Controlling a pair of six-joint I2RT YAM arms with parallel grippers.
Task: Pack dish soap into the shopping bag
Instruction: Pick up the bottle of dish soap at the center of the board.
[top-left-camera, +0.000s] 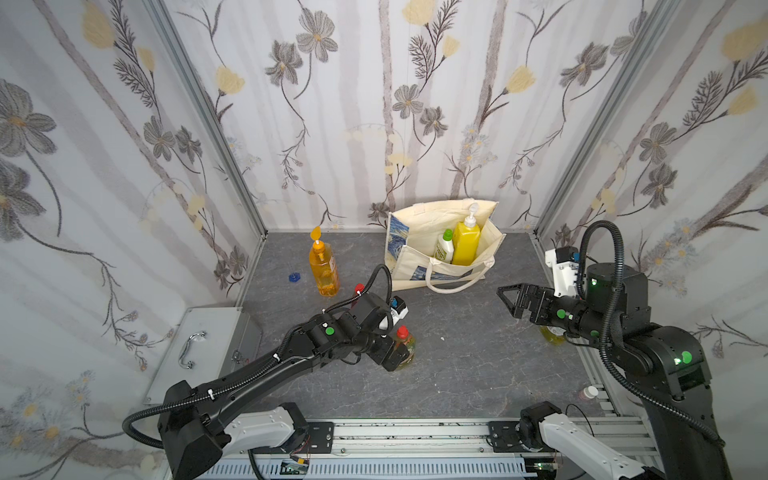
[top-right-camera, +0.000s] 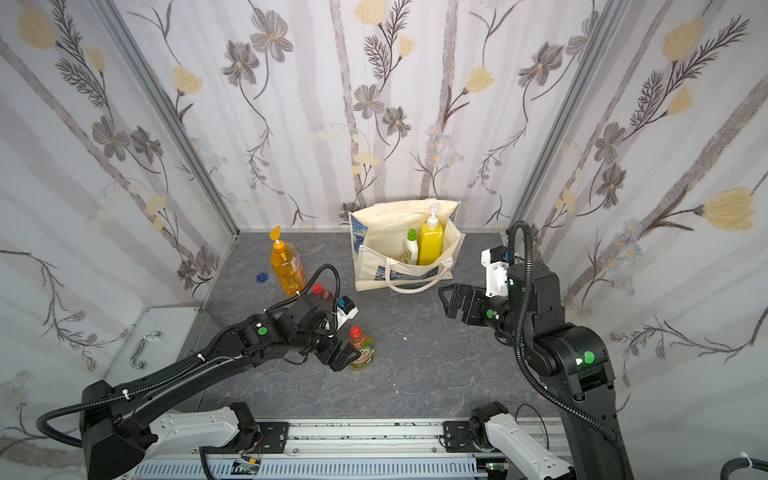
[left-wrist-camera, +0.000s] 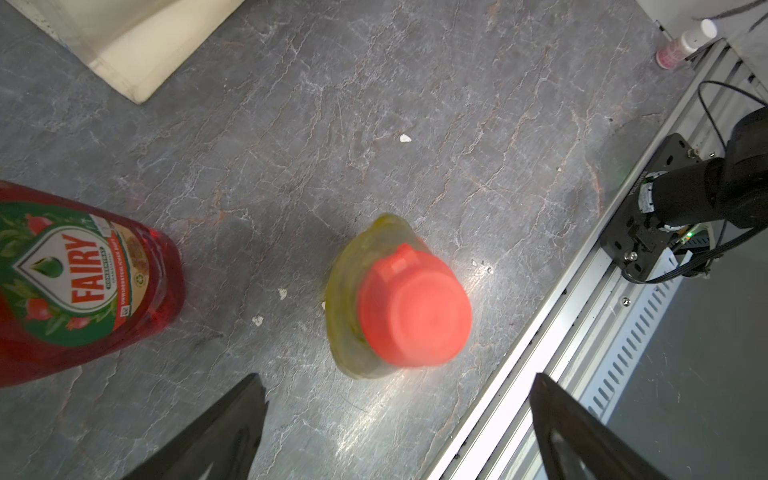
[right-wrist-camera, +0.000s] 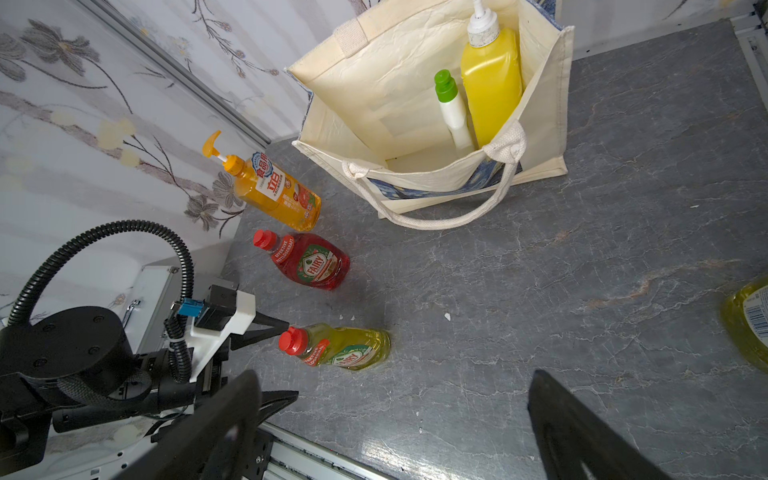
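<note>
Grey marbled tabletop, floral-papered walls on three sides.

Clutter:
- metal case with a handle, out past the left arm's elbow side
- small blue part beyond the orange pump bottle
- small pink white-capped bottle by the right arm's base
- white scraps on the top

In both top views the left arm hides most of the red bottle, and the right arm covers most of the second yellow-green bottle.

Labels: red bottle reads "FAIRY" on a green-and-white drop badge. Same word on the yellow-green bottle. Orange one has Chinese characters on a red-and-white label. Second yellow-green one shows a barcode. Finer print is too small to read.

Left pincer: released, jaws wide. The yellow-green bottle stands upright, red cap up, just ahead of the fingertips and in line with the gap. No contact visible, and it is blurred in the left wrist view. Red bottle is upright, near, off to one side of this pincer, with the orange one beyond it.

Right pincer: released, jaws wide, holding nothing, above the table. The second yellow-green bottle sits back under its wrist.

Shopping bag: ahead of the right pincer, well apart, open by the back wall. Yellow pump bottle and white green-capped bottle stand inside it, side by side.
</note>
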